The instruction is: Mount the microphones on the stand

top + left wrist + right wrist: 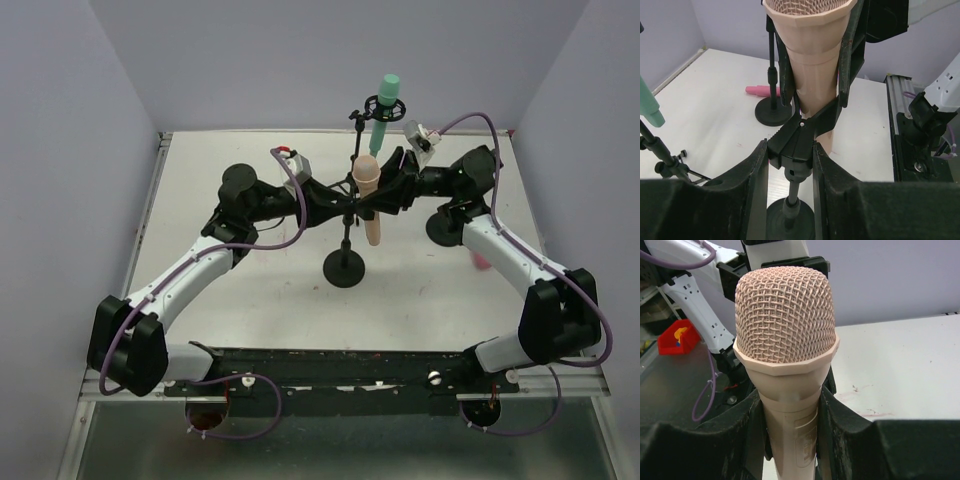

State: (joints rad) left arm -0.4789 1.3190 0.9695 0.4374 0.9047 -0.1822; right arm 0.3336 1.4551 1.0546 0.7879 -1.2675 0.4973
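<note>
Evidently tight: right claw [790, 407] on beige microphone [785, 315], left claw [790, 162] on clip [796, 140], pole [791, 194] half-hidden.

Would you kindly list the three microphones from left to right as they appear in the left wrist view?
Mint green microphone, then pink microphone lying flat, then beige-peach mesh-headed microphone.

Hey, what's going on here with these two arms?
The right claw holds the beige mic upright inside the clip on a stand, while the left claw squeezes that clip. The green mic already sits in a ring mount behind. The pink mic lies on the table.
</note>
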